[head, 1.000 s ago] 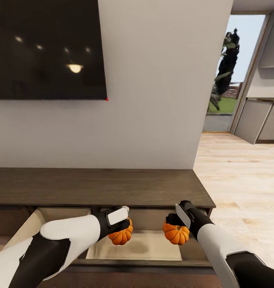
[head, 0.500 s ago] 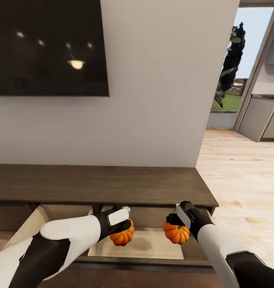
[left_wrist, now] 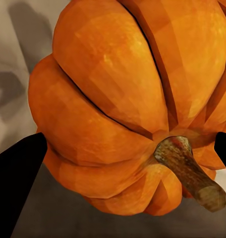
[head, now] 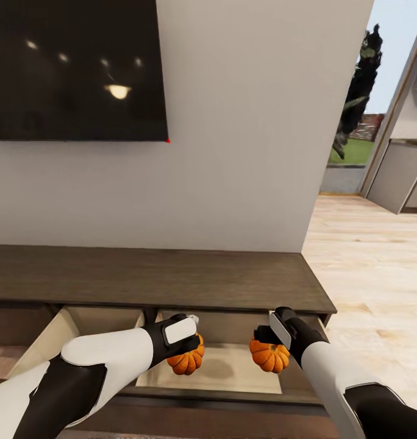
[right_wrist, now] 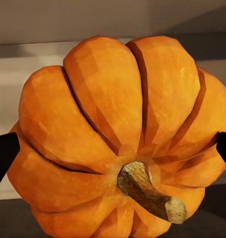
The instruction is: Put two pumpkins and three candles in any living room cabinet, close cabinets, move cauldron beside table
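Right now both arms hang over the open drawer [head: 220,372] of the cabinet [head: 153,280], each carrying a pumpkin. Nearest the drawer's left end, the left gripper [head: 187,350] has its fingers clamped on either side of the left pumpkin [head: 185,360], whose ribbed flank and stubby stem crowd the left wrist view [left_wrist: 128,99]. Towards the drawer's other end, the right gripper [head: 270,347] pinches the right pumpkin [head: 269,356] the same way, and its wrist view looks straight at the stem [right_wrist: 123,139], with a dark fingertip at either edge. Both pumpkins look to be held above the pale drawer floor, not resting on it; soft shadows lie below them.

I'd judge this as the stowing step: the load is positioned, not yet let go. The next move calls for lowering each a little and spreading the jaws so the pumpkins settle inside without rolling, then drawing the arms clear so the drawer can be pushed shut.

Beyond the drawer runs the cabinet's dark top, behind that the grey wall with a black screen [head: 74,67], and past the cabinet's far end a pale wood floor [head: 367,268] leading to a doorway
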Tool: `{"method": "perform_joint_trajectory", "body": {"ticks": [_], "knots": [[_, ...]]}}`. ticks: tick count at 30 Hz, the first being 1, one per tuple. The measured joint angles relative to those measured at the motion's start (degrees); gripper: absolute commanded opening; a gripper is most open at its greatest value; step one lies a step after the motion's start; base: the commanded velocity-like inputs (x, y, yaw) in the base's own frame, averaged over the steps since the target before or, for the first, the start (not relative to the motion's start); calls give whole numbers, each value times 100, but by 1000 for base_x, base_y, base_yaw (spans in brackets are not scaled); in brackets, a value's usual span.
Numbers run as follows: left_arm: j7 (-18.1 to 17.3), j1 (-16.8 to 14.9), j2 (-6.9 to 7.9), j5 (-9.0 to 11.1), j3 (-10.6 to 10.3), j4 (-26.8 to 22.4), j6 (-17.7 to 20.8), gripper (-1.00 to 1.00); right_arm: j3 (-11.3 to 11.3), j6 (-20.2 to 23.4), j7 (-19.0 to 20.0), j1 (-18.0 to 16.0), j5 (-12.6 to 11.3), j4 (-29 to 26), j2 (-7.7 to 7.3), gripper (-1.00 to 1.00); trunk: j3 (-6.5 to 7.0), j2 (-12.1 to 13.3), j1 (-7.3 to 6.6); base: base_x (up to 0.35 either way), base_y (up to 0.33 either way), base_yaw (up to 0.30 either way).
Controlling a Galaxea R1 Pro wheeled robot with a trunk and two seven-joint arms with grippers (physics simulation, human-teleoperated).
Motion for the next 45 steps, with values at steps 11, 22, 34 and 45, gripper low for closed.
{"method": "perform_joint_trajectory", "body": {"ticks": [11,22,34,45], "knots": [[0,0,0,0,0,0,-1,-100,-8,0,3,0,-6,0,-10,-100,-76,0,0,0,0,0],[0,0,0,0,-1,0,-1,-100,-5,11,0,0,-7,-9,-10,-100,-77,0,0,0,0,0],[0,0,0,0,-6,-14,1,-100,-17,21,3,0,-4,-5,-19,-100,-83,0,0,0,0,0],[9,0,0,0,0,-148,1,-100,-18,34,0,0,-6,0,-26,-100,-173,0,0,0,0,0]]}}
